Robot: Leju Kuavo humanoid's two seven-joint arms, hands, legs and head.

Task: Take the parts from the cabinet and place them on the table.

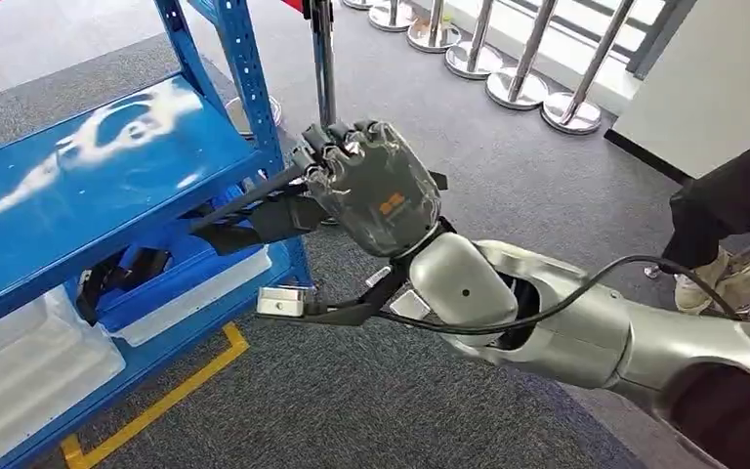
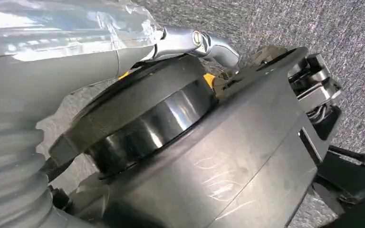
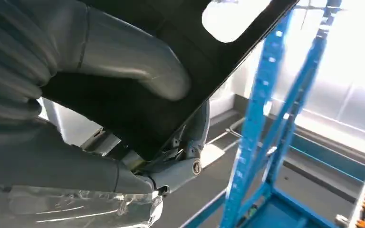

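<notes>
My right hand [image 1: 376, 186] is raised beside the front post of the blue cabinet [image 1: 107, 166] and grips a flat black part [image 1: 244, 205], which sticks out toward the shelves. In the right wrist view the grey thumb [image 3: 123, 57] presses on the black part [image 3: 180, 42], with the cabinet's blue upright [image 3: 261, 118] behind it. More black parts [image 1: 117, 278] lie in a bin on the lower shelf. My left hand [image 2: 76, 52] hangs low over grey carpet, and how its fingers lie is unclear.
White bins [image 1: 29, 366] sit on the cabinet's bottom shelf. Yellow tape [image 1: 156, 405] marks the carpet in front of it. A person's dark trousers and shoe [image 1: 713, 278] are at the right. Chrome stanchions [image 1: 518, 88] line the far side.
</notes>
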